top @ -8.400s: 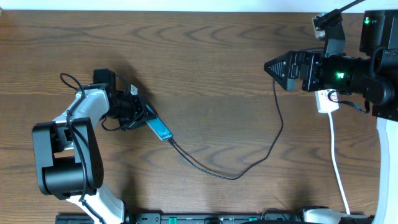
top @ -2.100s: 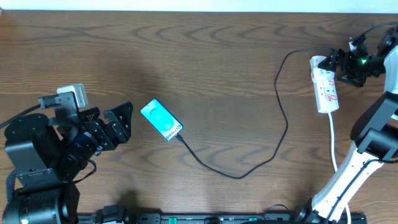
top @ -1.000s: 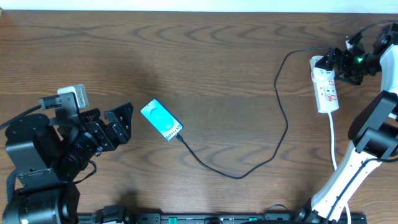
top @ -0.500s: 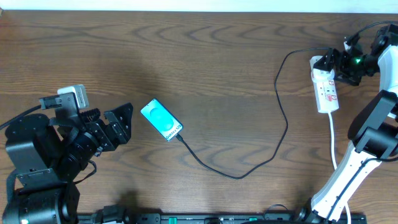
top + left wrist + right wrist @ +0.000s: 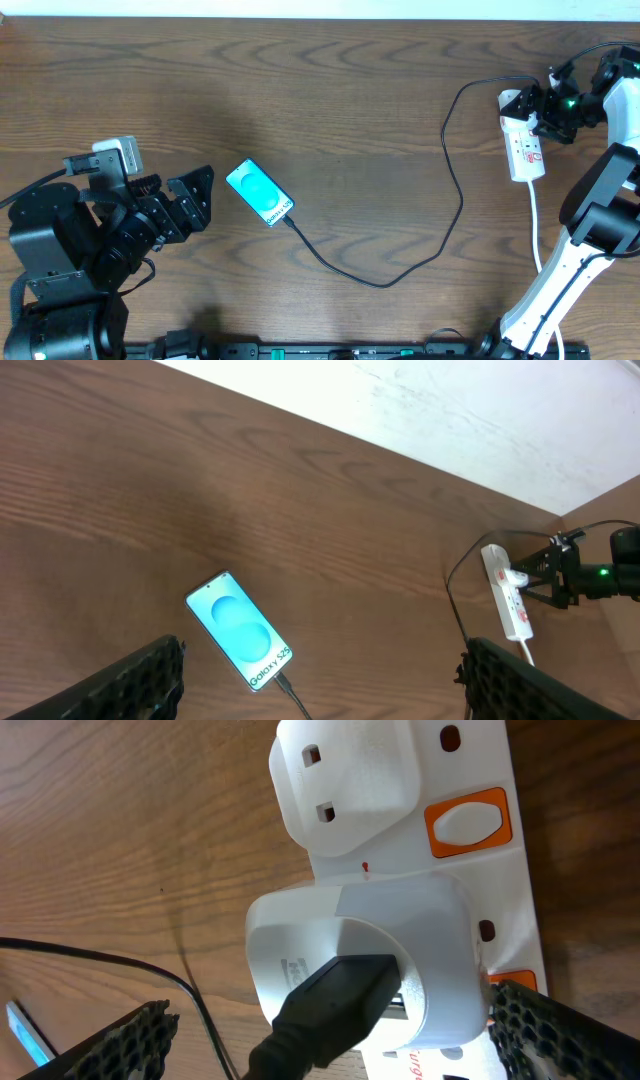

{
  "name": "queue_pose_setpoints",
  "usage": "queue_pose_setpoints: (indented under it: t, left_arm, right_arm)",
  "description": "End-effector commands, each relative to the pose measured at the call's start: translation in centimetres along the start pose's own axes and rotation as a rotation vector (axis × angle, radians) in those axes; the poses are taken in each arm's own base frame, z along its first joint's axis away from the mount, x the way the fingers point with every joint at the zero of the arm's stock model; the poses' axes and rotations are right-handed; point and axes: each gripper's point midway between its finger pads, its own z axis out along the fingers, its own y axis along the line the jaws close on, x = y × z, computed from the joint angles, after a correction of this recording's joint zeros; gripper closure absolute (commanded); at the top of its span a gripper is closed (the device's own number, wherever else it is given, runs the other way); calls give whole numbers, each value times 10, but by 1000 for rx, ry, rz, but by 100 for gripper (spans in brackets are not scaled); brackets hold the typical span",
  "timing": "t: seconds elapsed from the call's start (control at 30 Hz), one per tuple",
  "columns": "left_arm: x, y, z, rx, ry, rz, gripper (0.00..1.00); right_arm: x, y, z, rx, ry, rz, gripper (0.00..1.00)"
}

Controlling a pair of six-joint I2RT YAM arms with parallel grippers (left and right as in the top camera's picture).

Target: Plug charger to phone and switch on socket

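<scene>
Table (image 5: 350,120): dark brown wood, visible grain, matt. Power strip (image 5: 480,880): smooth glossy white plastic; orange plastic switches (image 5: 468,823). Adapter (image 5: 360,950): smooth white plastic, slight sheen. Charger cable (image 5: 455,190): matt black sheath. Phone (image 5: 259,193): glossy teal screen.

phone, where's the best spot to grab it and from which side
Grip the phone across its two long edges near the middle, coming straight down from above. It lies flat, screen up, and the charger is plugged into its lower-right short end, so stay clear of that end.
</scene>
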Motion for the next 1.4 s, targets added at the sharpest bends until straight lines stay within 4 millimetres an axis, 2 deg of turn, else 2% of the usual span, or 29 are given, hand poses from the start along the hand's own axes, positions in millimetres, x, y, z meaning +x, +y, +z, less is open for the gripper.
queue_pose_setpoints:
  t: [0.0,0.67,0.97,1.37]
  left_arm:
    - [-6,-1,-5,-7,-22,24,11]
    - [-6,-1,-5,-10,-22,25,11]
    - [-6,-1,-5,-10,-22,25,11]
    - [-6,-1,-5,-10,-22,24,11]
  right_arm:
    - [5,8,6,-17,19,9,1]
    - [8,29,19,-22,47,4,1]
    - [12,27,23,-23,57,17,1]
    - [37,14,50,-33,107,62,1]
